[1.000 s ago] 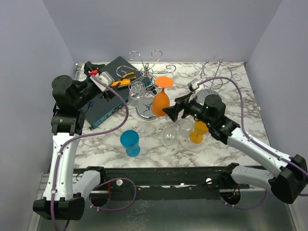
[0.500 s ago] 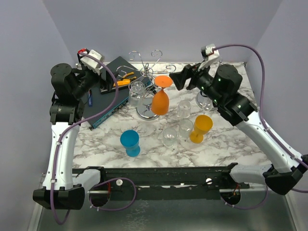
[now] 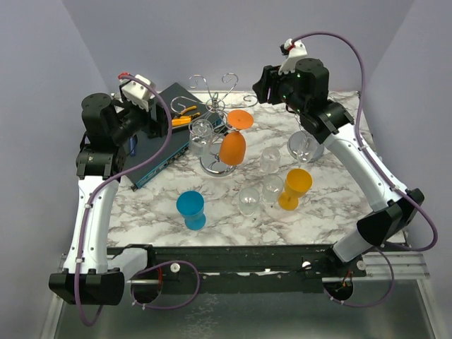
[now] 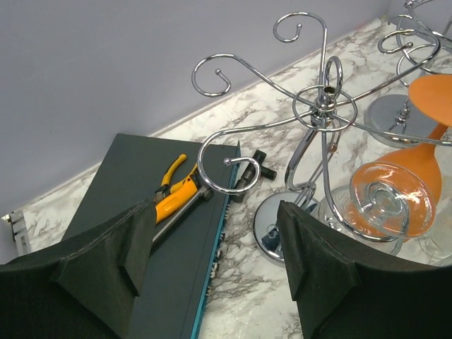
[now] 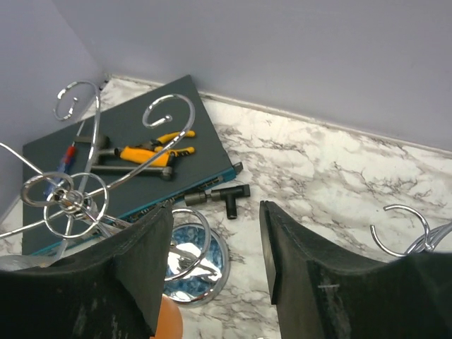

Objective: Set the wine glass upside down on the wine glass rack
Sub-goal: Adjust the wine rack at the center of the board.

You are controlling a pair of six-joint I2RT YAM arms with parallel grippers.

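Clear wine glass (image 3: pixel 270 161) looks light, slick, fragile, so I'd pinch its stem; left gripper (image 4: pixel 213 236) and right gripper (image 5: pixel 215 233) spread, empty.

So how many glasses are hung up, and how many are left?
Two look done: the orange glass and a clear glass hang upside down on the rack. Nothing is in hand: the left pincer and right pincer are open and empty. Left on the table: the blue glass, the yellow glass and upright clear glasses.
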